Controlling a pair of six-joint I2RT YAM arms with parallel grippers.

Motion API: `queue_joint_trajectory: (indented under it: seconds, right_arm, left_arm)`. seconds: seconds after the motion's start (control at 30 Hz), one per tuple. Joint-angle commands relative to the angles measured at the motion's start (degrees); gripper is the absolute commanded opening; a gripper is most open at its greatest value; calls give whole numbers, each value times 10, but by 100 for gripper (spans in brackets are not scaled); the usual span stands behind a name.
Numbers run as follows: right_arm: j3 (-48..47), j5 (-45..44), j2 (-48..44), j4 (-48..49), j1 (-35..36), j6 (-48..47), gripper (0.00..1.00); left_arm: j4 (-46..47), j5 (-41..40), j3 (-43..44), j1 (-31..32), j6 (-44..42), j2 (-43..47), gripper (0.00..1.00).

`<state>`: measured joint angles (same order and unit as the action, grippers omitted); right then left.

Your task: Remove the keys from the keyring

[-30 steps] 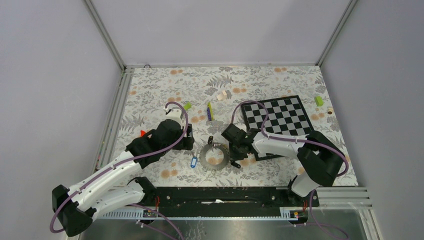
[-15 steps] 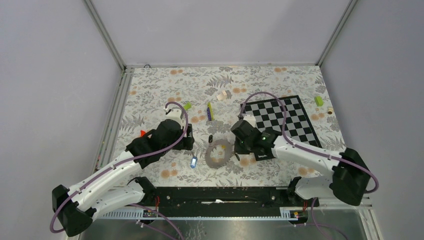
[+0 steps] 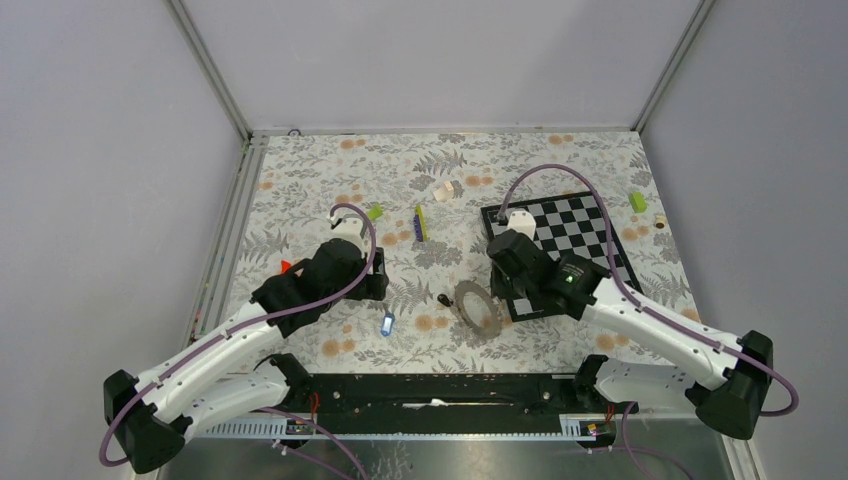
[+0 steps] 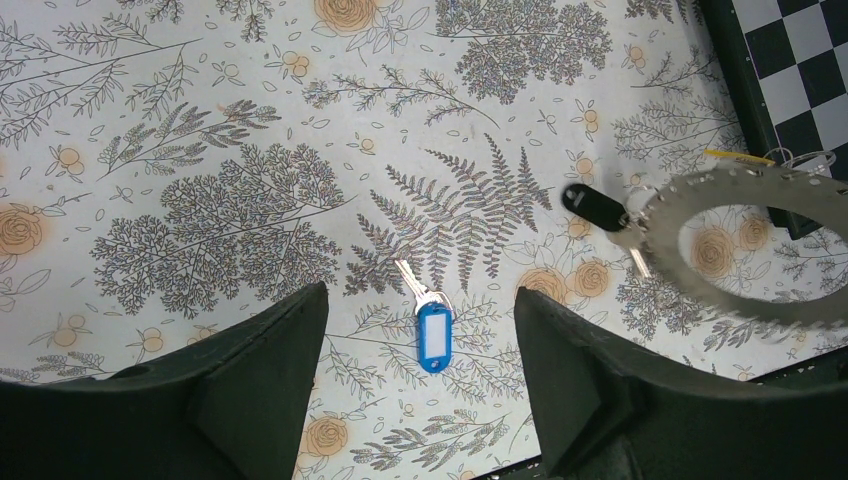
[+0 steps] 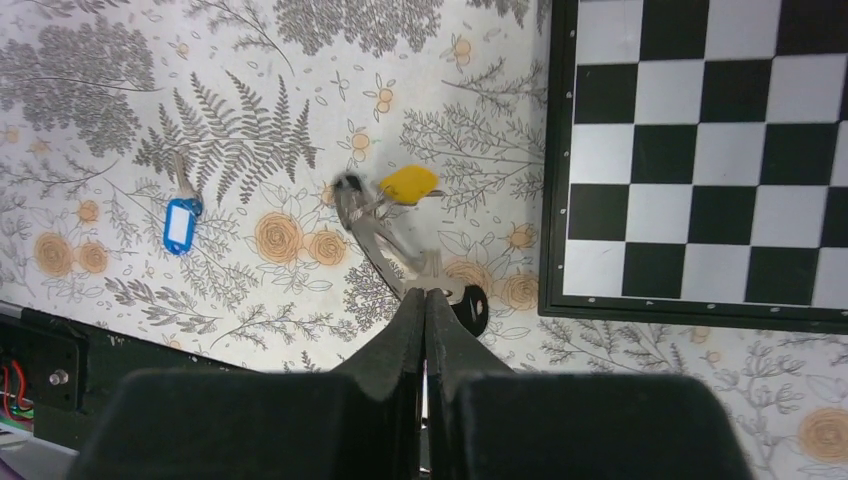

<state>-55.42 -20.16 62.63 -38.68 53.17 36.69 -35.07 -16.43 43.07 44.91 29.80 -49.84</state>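
My right gripper is shut on the rim of the keyring, a thin silver hoop held tilted just above the table, left of the chessboard. In the right wrist view the keyring runs edge-on up from my closed fingertips. A yellow key hangs at its far end and a black key sits beside the fingertips. The blue key lies loose on the table, apart from the hoop. My left gripper hovers open above the blue key, with the black key and keyring to its right.
A chessboard lies at the right, its near-left corner close to the hoop. A yellow-green stick, lime-green blocks and a small pale object sit farther back. A black rail runs along the near edge.
The right arm has swung right and drawn the keyring rightward, tilting it up off the table, with the black key trailing. The blue key and the left arm have stayed put.
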Motion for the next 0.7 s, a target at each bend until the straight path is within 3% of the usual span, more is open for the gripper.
queue_joint_trajectory:
  seconds: [0.0,0.2,0.47,0.67]
  right_arm:
    - [-60,-37,-23,-37,4,-63,0]
    - [-92,-5,-47,-33,4,-122,0]
    - [-45,61,-131,72,4,-173,0]
    - [-11,101,-181,133,4,-186,0]
  left_arm:
    - [11,-14,17,-2,-4,13,75]
    - [13,-14,19,-2,-5,14,75]
    - [26,8,17,-2,-13,48,75]
    - [70,54,23,-2,-20,110,89]
